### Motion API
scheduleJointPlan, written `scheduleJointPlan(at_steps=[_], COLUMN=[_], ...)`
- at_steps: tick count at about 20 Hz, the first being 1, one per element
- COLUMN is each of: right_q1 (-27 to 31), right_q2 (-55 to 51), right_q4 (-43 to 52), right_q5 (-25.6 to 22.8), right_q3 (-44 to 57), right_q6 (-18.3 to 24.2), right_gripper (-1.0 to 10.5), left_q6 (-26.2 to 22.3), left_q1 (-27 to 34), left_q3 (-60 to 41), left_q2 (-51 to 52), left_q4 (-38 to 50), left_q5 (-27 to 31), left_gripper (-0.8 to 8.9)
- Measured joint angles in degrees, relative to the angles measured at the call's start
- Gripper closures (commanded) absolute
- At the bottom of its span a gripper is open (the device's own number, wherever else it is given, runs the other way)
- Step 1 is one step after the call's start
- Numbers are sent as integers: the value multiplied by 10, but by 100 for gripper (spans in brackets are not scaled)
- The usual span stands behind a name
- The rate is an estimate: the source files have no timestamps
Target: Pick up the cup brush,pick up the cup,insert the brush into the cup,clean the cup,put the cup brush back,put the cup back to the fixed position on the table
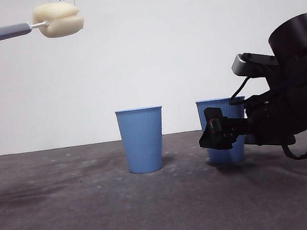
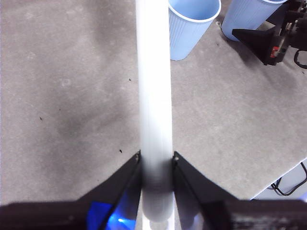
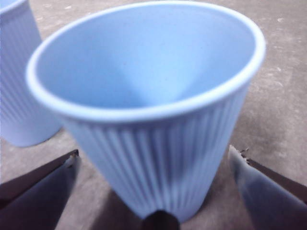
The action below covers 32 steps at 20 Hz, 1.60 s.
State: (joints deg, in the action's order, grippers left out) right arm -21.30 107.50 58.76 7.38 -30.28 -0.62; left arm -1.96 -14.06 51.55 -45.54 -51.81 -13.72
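Front view: brush (image 1: 30, 27) held level, high above the tabletop (image 1: 70, 215), cream sponge head leading. Two blue ribbed cups stand upright; right hand (image 1: 219, 135) low at the right-hand cup (image 1: 225, 140), hiding part of it. Other cup (image 1: 142, 140) stands apart.
Left wrist view: left hand (image 2: 156, 163) clamped narrow on the brush's pale handle; both cups and the right hand visible beyond.
Right wrist view: right hand's jaws spread wide, one each side of the cup, not touching it; cup interior bare.
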Motion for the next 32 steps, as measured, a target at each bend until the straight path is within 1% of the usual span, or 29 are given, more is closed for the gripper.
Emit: scheduleJointPlan(at_steps=[2,4,6,8,10,15,17,18,20,23,25,27,29,30,32], right_q1=[0,0,0,0,0,0,0,0,-3,-5,-8,-16,-28,-34,-50], right_q2=[9,19,24,25,25,25,18,1,-46,-173,-269,-347,-385,-391,-390], right_q4=[1,8,8,9,9,8,-8,-39,-118,-281,-430,-611,-772,-839,-942], right_q5=[0,0,0,1,10,26,35,47,53,56,55,54,36,32,17], right_q3=[-5,-8,-8,-8,-8,-8,-9,-9,-9,-10,-29,-72,-118,-137,-168], right_q6=[0,0,0,2,5,7,6,6,7,20,44,82,121,133,144], right_gripper=[477,615,704,864,952,958,958,958,958,959,959,959,959,959,959], left_q6=[0,0,0,0,0,-4,-11,-19,-36,-63,-84,-104,-123,-135,-158], left_q1=[0,0,0,0,0,0,0,0,0,0,-4,-19,-44,-60,-97], left_q3=[0,0,0,0,0,0,0,0,0,0,0,0,0,0,0], left_q2=[0,-2,-2,-4,-7,-7,-9,-11,-19,-40,-61,-81,-98,-104,-110], left_q4=[0,0,0,0,0,0,0,-1,-5,-7,-11,-14,-13,-14,-14], left_q5=[0,0,0,0,0,0,0,2,6,32,37,43,51,52,63], left_gripper=[822,822,822,822,822,822,822,822,822,822,822,822,822,822,822])
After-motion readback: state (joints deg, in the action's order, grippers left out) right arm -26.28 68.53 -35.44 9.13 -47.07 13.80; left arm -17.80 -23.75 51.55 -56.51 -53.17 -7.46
